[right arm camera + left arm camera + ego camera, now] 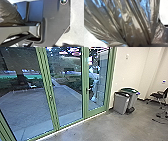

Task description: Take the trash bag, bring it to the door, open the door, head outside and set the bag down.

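The shiny, crumpled, dark plastic trash bag (134,25) is close by the left gripper; whether that or the right gripper is spread or pinching, I cannot tell; ahead of both, the green-framed glass door's (85,103) small pale handle (89,89) could snag loose plastic swinging wide.

From where I stand, the pale wall (135,69) looks evenly lit and slightly warm, and the smooth floor (100,128) has a soft sheen. Beyond the glass door (85,104), the paving (30,107) is bluer and dimmer, with pink and white glare across the upper glass. Up close, the left wrist view has bright streaks and blue glints on the trash bag (134,22); in the right wrist view, the floor is bleached almost white.
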